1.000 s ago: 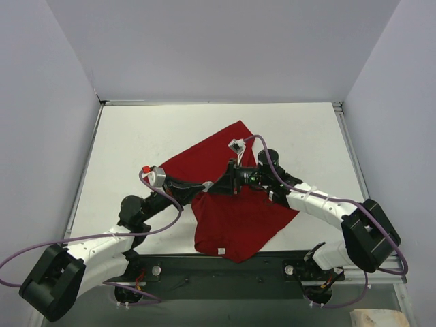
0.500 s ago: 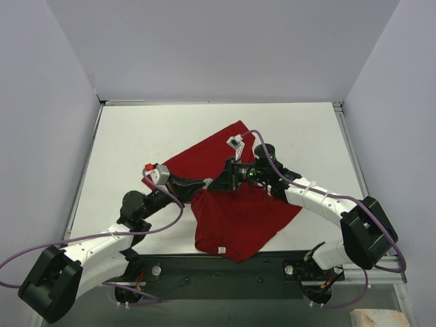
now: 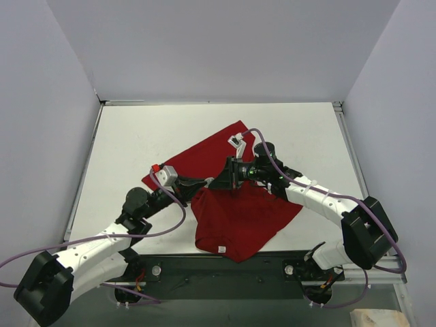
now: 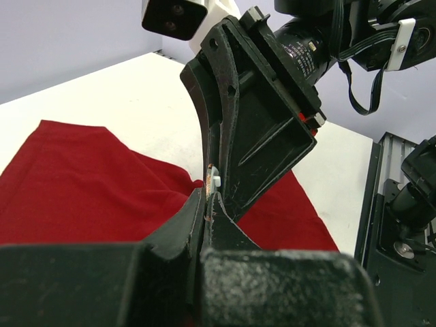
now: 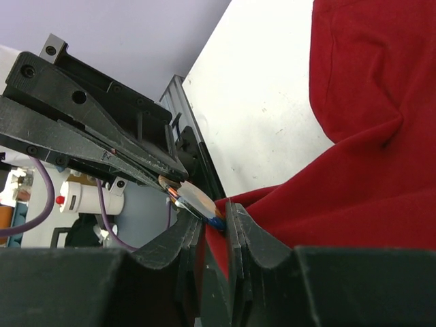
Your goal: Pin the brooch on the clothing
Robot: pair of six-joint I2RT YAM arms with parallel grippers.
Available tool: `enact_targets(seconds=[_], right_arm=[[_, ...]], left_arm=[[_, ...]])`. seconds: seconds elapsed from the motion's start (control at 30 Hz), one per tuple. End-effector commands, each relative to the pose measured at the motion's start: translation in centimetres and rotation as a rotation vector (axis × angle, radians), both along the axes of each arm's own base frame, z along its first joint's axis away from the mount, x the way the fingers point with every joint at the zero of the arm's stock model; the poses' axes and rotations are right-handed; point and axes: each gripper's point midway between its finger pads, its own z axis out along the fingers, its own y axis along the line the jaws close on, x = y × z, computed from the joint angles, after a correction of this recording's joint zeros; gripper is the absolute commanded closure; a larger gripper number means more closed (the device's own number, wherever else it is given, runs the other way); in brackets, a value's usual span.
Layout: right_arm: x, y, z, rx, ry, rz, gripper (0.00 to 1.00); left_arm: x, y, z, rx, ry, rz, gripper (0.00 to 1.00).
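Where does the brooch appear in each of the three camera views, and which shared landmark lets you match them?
Top external: too small to make out.
Left wrist: the brooch is a small sliver at the centre, at the tips of the left gripper.
Right wrist: seen edge-on, lower centre-left, pinched between black fingers.
Shared landmark: the red T-shirt.

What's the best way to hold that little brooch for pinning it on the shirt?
I'd pinch the brooch across its flat faces at one edge, coming from the left as the left gripper does; being a thin disc, most of it then sticks out toward the clothing.
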Motion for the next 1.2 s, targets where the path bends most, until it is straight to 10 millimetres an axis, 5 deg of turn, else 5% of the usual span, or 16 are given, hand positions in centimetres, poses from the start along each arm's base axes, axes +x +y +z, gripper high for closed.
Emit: enact_targets(seconds=[0.0,1.0,1.17], right_arm=[[2.1,1.7,5.1,0.141,-0.101,-0.062,0.97],[3.2,0.3,6.0,0.303,-0.088,-0.099,0.99],[2.6,0.3,6.7,0.331,-0.114,-0.077,0.89]], left_arm=[[-4.7,-2.6,1.7,0.002,-0.059,-0.239,1.0],[-3.2,0.6,0.4,-0.073,-0.037,-0.043,1.0],[-2.4,1.4,0.1,-0.073,-0.02,0.019,1.0]])
